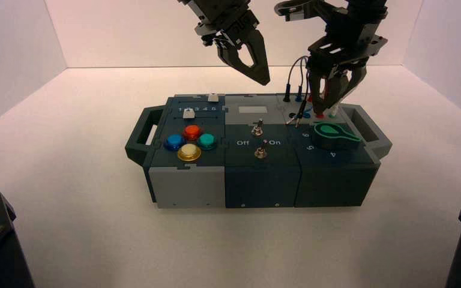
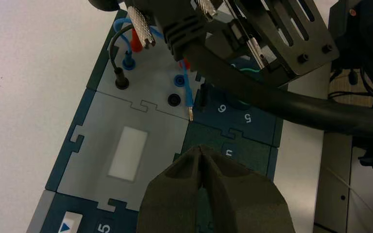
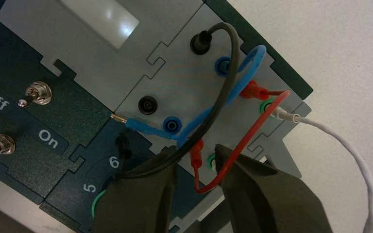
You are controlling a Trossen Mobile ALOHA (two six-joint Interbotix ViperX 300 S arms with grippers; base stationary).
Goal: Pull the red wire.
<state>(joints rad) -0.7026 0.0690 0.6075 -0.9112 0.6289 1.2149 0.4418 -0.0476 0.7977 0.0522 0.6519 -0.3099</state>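
White walls stand around a pale table (image 1: pixel 66 198), and the box (image 1: pixel 258 174) sits in the middle of it. The red wire (image 3: pixel 252 133) is at the box's far right corner, on the grey patch with the plug holes. It bends up in a thin loop. One red plug (image 3: pixel 196 155) stands in a hole on the side nearer the robot, and the other red plug (image 3: pixel 251 90) stands in a hole farther back. A black wire (image 3: pixel 226 92) and a blue wire (image 3: pixel 243 77) cross close beside it, and a white wire (image 3: pixel 349 150) trails off the box's edge.

The right tool (image 3: pixel 197 171) hangs right over that corner, much nearer than the other one. Its two fingers (image 3: pixel 141 194) are spread, one on each side of the near red plug. The plug and the low bend of the loop sit in the gap, and nothing is pinched yet. The plug points up toward the tool, so a squeeze and a straight lift look like the way out. The black wire runs along one finger and could get caught too.

The left tool (image 1: pixel 253 65) hangs high behind the box's middle, pressed together and holding nothing.
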